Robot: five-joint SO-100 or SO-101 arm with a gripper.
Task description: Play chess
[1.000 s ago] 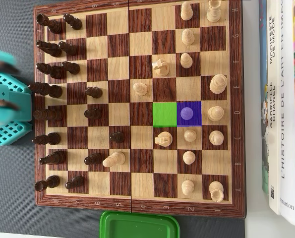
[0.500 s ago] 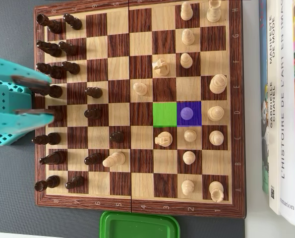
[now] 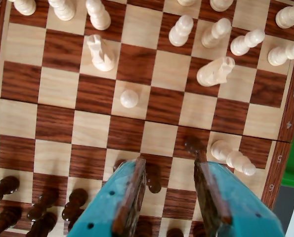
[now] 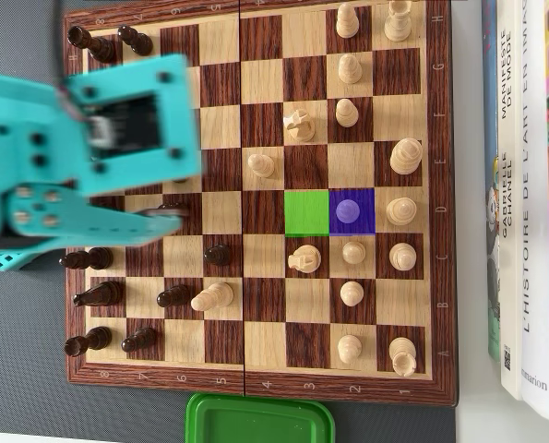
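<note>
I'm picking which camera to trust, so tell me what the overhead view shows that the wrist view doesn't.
Only overhead: the green square and purple square highlighted on the board, and the books at right.
Only wrist: the open gripper seen from behind its fingers.
Both: the chessboard, and the standing white piece near the dark side.

The teal plastic arm (image 4: 80, 157) enters the overhead view from the left edge and reaches rightward, motion-blurred. Its boxy wrist block sits at the upper part, with a dark recessed opening on top. Below it a long teal finger (image 4: 89, 224) runs to the right, ending in a dark thin tip. In the wrist view, the teal two-finger gripper (image 3: 169, 170) comes up from the bottom edge. Jaws stand apart, brown-lined inner faces showing, nothing between them.
</note>
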